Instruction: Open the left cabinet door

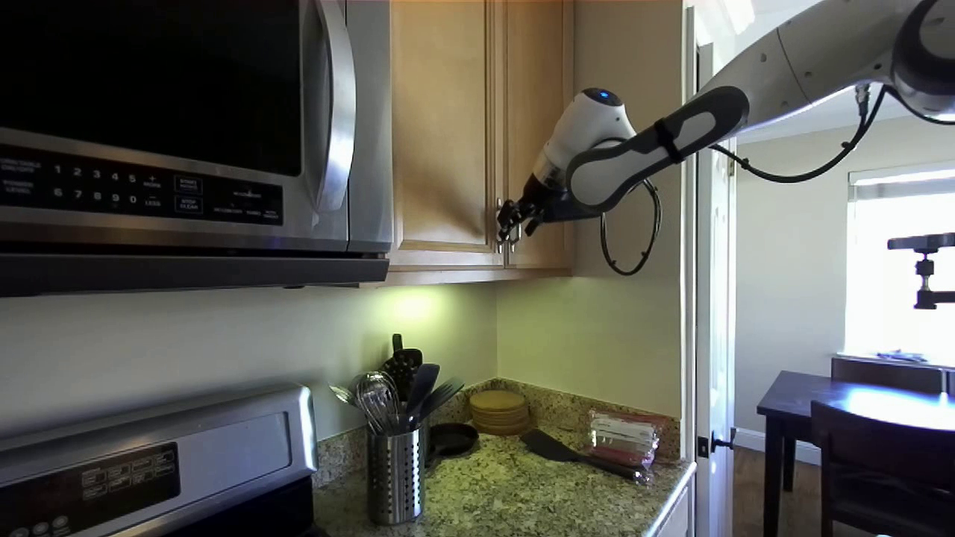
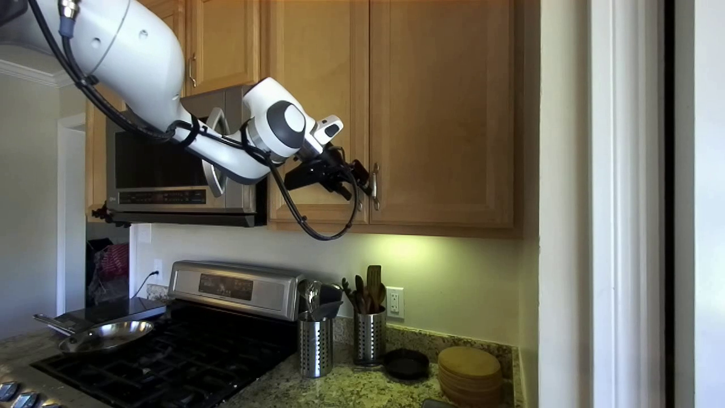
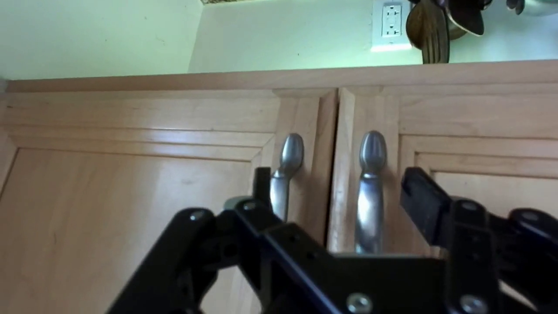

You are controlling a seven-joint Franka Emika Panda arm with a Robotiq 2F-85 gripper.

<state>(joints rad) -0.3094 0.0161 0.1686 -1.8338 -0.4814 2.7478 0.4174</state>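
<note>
- Black jointed fingers [image 3: 423, 205] fill your wrist view's foreground: spread, pinching nothing. Depth unclear, so can't tell if they touch anything.
- That view is upside down: your target, the left pale-wood panelled cabinet door [image 1: 444, 123], sits picture-right there, closed.
- Gap spans that door's upright silvery metal handle [image 3: 370, 196], presumably so you can clamp it and pull.
- Catch: the matching silvery handle [image 3: 285, 172] of the right pale-wood panelled door [image 2: 442, 107] also shows inside that gap. Squeeze now and you'd likely bind both; I'd nudge robot-left until one of the fingers fits between the handles.
- Swing path: stainless, black-windowed microwave [image 1: 164, 112] is just beside the target's likely hinge edge. Watch its bowed steel handle [image 1: 343, 112], plus your looped black cable [image 2: 303, 220] under the white arm [image 2: 156, 68]; it could snag.
- Perforated steel utensil canister [image 1: 395, 477] on the speckled granite worktop [image 1: 485, 485] stands well below the doors; shouldn't interfere.
</note>
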